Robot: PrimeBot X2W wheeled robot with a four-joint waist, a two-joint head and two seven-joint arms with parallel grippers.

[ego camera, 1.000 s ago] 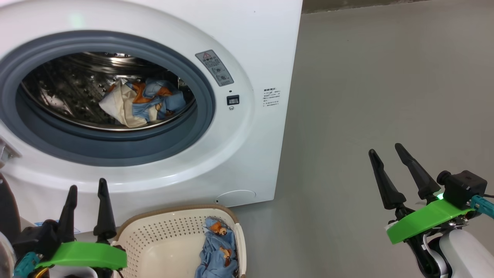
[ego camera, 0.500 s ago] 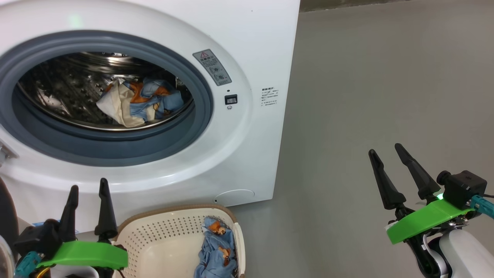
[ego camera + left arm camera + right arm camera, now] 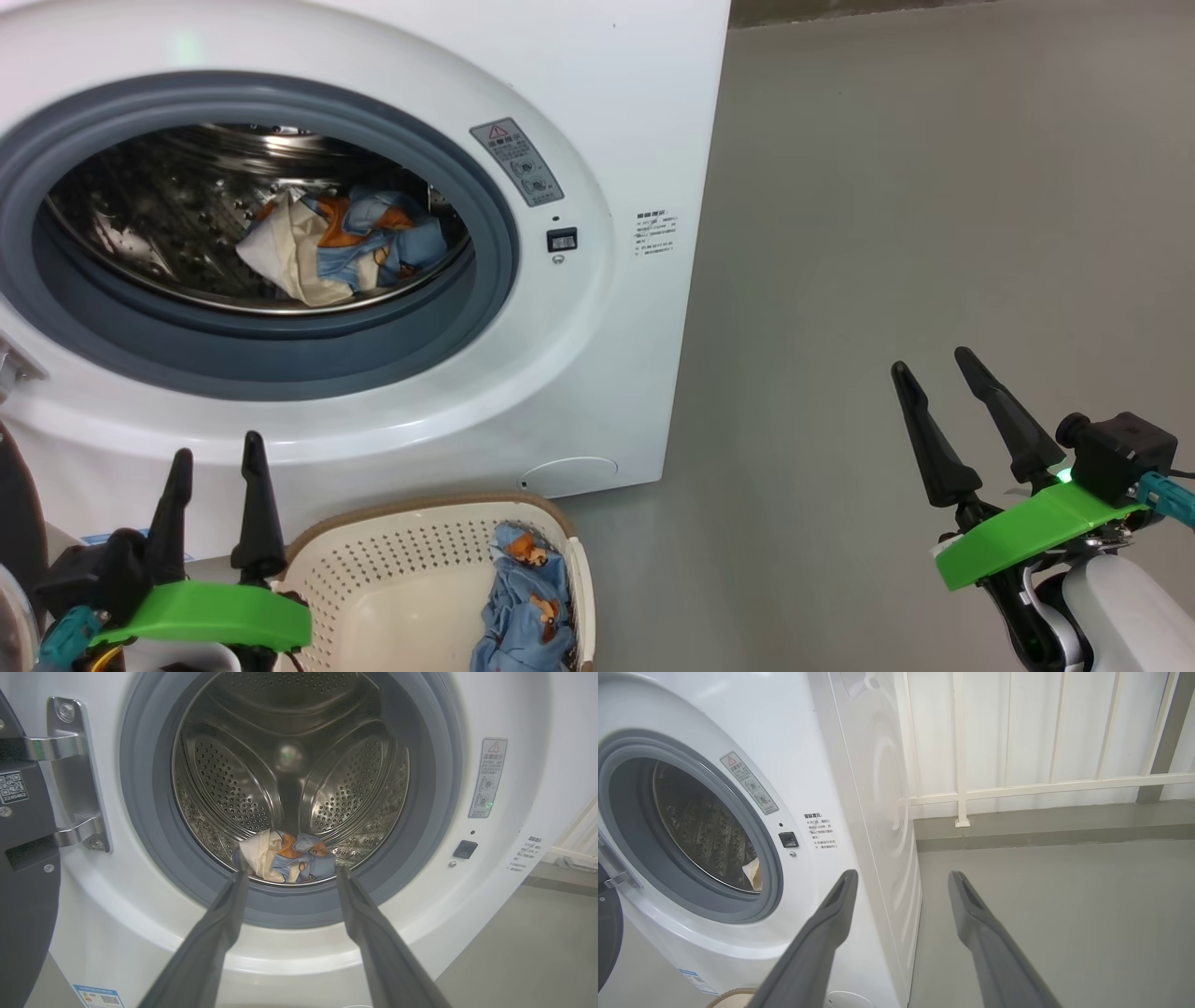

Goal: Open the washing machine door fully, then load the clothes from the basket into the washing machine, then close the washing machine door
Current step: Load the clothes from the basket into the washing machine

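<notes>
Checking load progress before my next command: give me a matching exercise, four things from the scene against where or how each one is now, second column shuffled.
Things
1. washing machine door
2. cream-and-blue bundle
3. blue bear garment
4. right gripper

Place or state
A. in the basket
B. open and empty, above the grey floor
C. swung open on its metal hinge
D. lying in the steel drum

Pairs: 1-C, 2-D, 3-A, 4-B
</notes>
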